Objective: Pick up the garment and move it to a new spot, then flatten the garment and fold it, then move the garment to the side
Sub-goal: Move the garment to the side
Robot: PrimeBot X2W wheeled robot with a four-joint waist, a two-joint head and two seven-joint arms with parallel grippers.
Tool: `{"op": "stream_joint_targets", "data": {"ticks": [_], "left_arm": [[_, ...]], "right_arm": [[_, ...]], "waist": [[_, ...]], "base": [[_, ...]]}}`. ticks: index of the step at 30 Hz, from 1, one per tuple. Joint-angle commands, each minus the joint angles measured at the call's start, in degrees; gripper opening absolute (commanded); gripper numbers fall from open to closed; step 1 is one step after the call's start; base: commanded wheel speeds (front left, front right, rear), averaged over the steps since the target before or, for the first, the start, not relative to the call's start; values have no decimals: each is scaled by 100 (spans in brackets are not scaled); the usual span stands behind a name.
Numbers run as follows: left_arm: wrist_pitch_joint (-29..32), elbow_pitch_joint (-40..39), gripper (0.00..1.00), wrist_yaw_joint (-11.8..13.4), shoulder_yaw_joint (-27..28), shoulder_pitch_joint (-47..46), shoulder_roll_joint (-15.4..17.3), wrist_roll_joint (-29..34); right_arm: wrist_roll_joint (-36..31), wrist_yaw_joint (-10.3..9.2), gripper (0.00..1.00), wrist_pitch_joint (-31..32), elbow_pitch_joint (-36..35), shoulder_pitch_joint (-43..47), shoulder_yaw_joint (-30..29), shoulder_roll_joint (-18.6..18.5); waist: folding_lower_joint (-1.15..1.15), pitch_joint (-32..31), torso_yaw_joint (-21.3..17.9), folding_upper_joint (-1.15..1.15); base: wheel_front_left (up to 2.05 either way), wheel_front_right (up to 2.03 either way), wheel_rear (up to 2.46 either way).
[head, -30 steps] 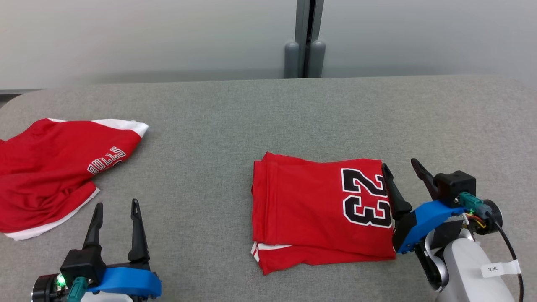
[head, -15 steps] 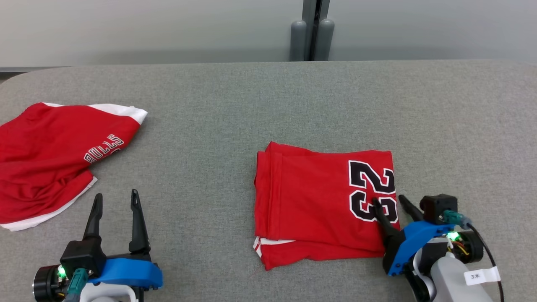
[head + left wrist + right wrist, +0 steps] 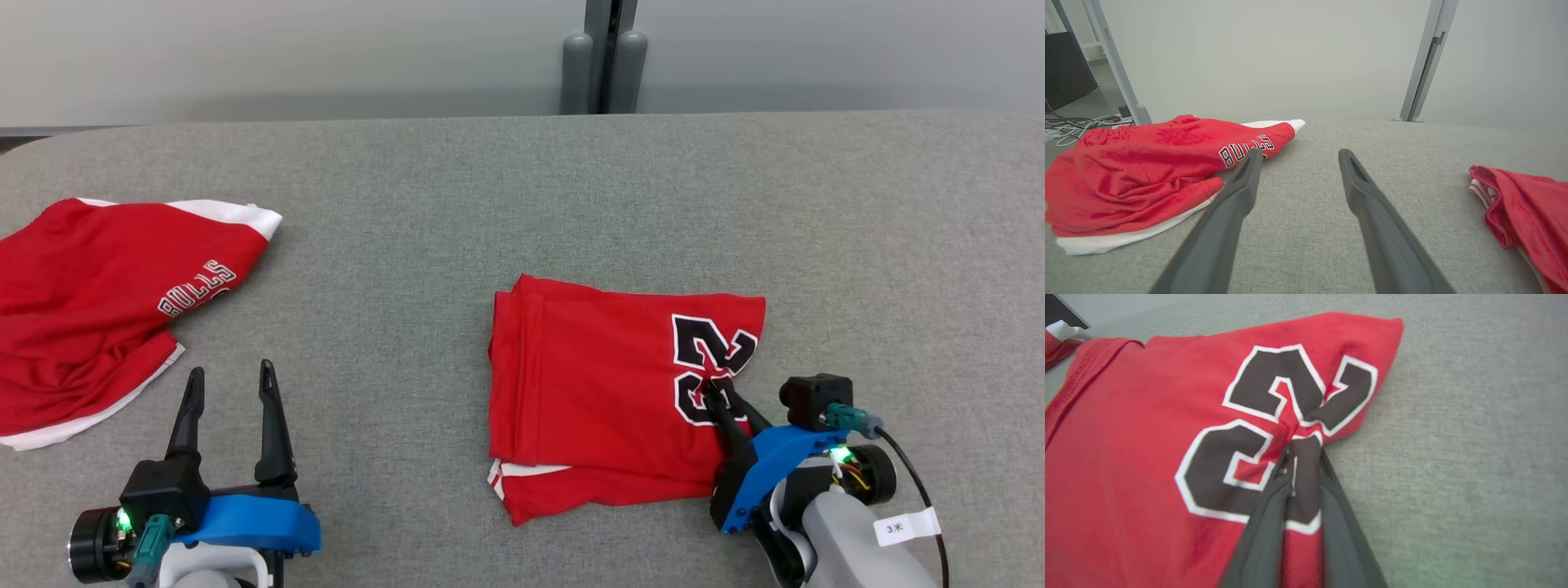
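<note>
The garment is a red jersey with a black 23, folded into a rectangle on the grey table. My right gripper is shut on the jersey's right edge, pinching a fold of cloth at the number. In the right wrist view the two fingers squeeze the bunched fabric of the garment between them, and the number puckers toward the pinch. My left gripper stands open at the lower left with nothing in it, and its fingers are spread over bare table.
Red Bulls shorts with white trim lie crumpled at the table's left edge, also seen as shorts in the left wrist view. A grey post stands behind the table. Bare cloth surface lies to the right and behind the jersey.
My right gripper moved onto the jersey's right edge and closed on it, bunching the number. The left gripper stayed open and still. The head camera tilted slightly.
</note>
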Motion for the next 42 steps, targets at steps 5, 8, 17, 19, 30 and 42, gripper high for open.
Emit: {"op": "stream_joint_targets", "data": {"ticks": [5,8,17,19,30,42], "left_arm": [[-24,-100,100,-3,-28,-104,-15,-29],[-25,-207,100,-15,-48,-161,-13,18],[-20,-737,100,9,-146,-565,-20,166],[-19,-878,100,34,-147,-672,16,203],[246,-1933,100,90,-253,-1165,382,574],[735,-2909,100,126,-223,-1042,652,718]], "right_arm": [[-198,9,0,-356,138,-420,147,-166],[-398,9,0,-455,135,-735,260,-389],[-478,9,0,-456,2,-1867,698,-1404],[-411,8,0,-442,-70,-2150,760,-1628],[218,8,0,-508,-163,-3682,913,-2840],[598,8,0,-560,354,-4466,1191,-3131]], "waist": [[0,78,-28,0],[0,181,-58,0],[0,853,-258,0],[0,1093,-385,0],[0,2291,-1238,0],[0,2723,-1689,0]], "base": [[0,0,0],[0,0,0],[0,0,0],[0,0,0],[0,0,0],[0,0,0]]}}
